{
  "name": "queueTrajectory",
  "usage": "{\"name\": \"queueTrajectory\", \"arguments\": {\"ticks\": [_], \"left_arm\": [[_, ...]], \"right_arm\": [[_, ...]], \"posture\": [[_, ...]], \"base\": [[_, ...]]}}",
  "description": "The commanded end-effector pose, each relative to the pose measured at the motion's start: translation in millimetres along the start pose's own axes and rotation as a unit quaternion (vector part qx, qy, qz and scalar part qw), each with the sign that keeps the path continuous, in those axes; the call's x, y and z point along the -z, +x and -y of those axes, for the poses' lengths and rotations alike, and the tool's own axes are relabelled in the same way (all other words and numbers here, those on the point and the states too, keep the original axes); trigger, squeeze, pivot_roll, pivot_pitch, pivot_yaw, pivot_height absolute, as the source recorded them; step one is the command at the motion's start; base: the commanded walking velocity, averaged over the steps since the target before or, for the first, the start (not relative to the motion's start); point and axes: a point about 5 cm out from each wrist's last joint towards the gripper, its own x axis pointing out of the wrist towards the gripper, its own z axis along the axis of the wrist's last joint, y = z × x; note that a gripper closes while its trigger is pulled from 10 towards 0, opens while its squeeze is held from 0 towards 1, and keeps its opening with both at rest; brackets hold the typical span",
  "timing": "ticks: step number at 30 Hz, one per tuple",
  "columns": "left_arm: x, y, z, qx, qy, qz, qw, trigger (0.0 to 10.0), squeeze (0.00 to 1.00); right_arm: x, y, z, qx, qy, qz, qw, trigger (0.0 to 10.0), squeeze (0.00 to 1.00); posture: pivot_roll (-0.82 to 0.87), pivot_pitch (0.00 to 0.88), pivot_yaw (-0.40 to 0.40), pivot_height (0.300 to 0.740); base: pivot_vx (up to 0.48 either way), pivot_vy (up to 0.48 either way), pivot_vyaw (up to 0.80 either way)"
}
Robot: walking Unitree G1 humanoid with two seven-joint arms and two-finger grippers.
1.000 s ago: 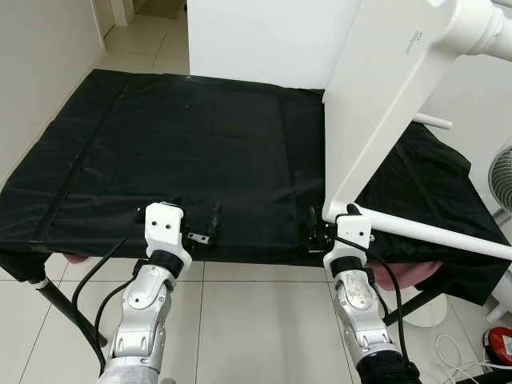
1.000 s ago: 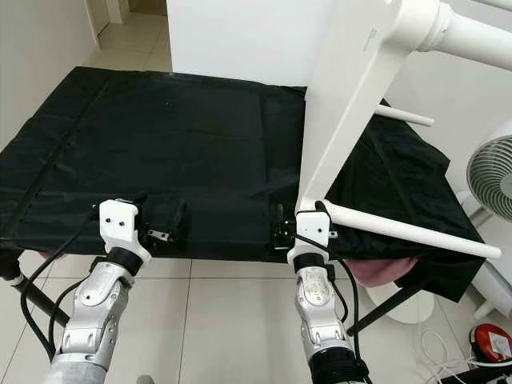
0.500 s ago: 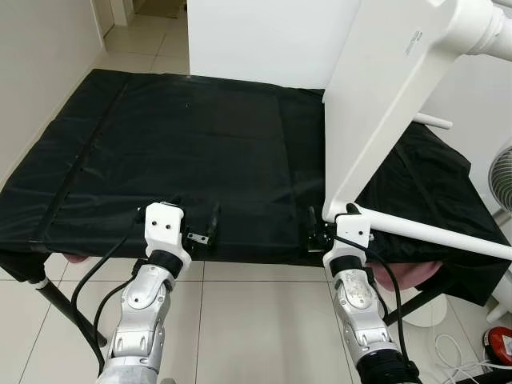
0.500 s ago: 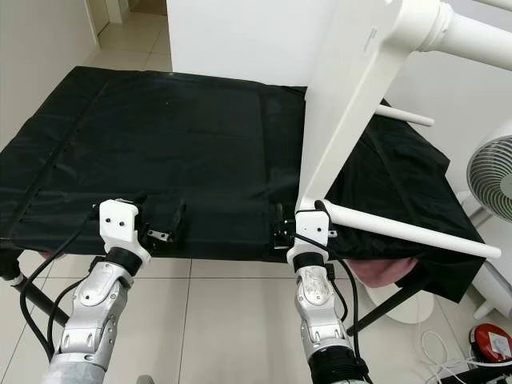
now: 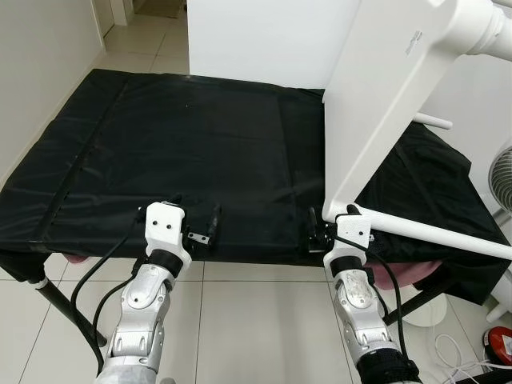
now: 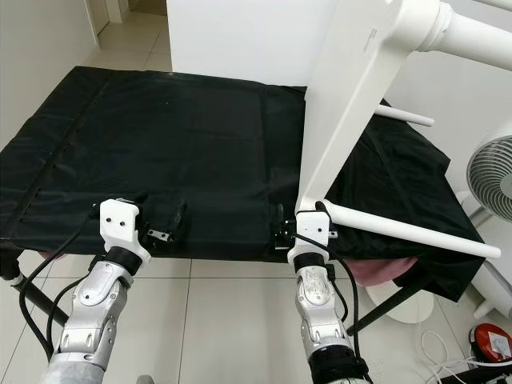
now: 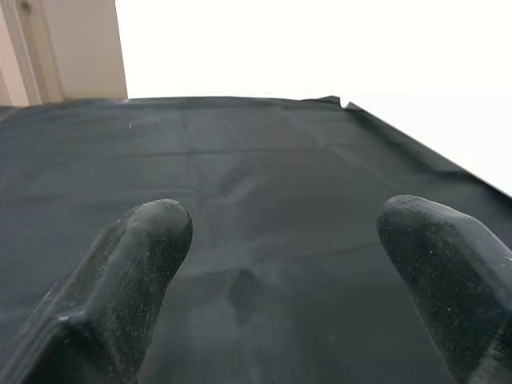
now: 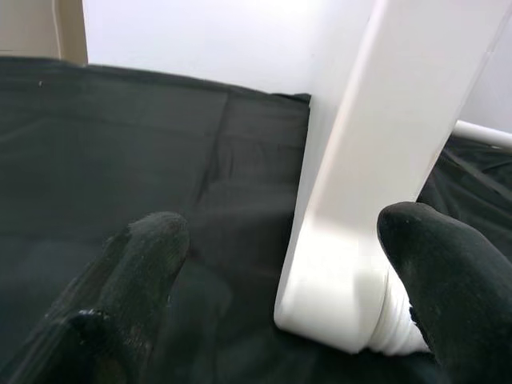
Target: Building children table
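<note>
The white tabletop [image 5: 384, 104] stands on edge on the black cloth [image 5: 176, 152]; its lower corner sits between the right gripper's [image 8: 280, 264] spread fingers. At 9 o'clock, the left gripper [image 7: 288, 256] is spread, empty.

Head stereo pair: 2 eyes high above, looking forward and down over both silver arms onto black-covered work surface [image 5: 176, 152]; tiled floor at near edge. Both eyes share same scene, right eye shifted sideways, so more of fan [image 6: 490, 178] enters.
Left wrist camera: low, close to cloth, sighting along left gripper [image 7: 280, 264] across surface toward far wall.
Right wrist camera: equally low and close, sighting along right gripper [image 8: 276, 280] at corner of white table top [image 8: 376, 176], same corner head views show at [image 5: 340, 210].
</note>
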Motion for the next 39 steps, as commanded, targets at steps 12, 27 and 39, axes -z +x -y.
{"name": "queueTrajectory", "arguments": {"ticks": [12, 27, 39], "left_arm": [[-12, 10.8, 10.5, 0.035, 0.020, 0.021, 0.999, 10.0, 0.00], [-15, 10.5, 24.3, 0.100, 0.036, 0.024, 0.994, 10.0, 0.00], [-17, 8.0, 29.3, 0.128, 0.058, 0.015, 0.990, 10.0, 0.00]], "right_arm": [[0, 16.4, 19.9, 0.035, 0.025, -0.002, 0.999, 10.0, 0.00], [-2, 28.6, 28.6, 0.040, 0.031, 0.001, 0.999, 10.0, 0.00], [-5, 41.9, 31.2, 0.034, 0.036, 0.002, 0.999, 10.0, 0.00]], "posture": [[-0.01, 0.000, -0.065, 0.740], [-0.01, 0.000, -0.059, 0.740], [-0.01, 0.000, -0.039, 0.740]], "base": [[0.000, 0.000, 0.00], [0.000, 0.000, 0.00], [0.000, 0.000, 0.00]]}}
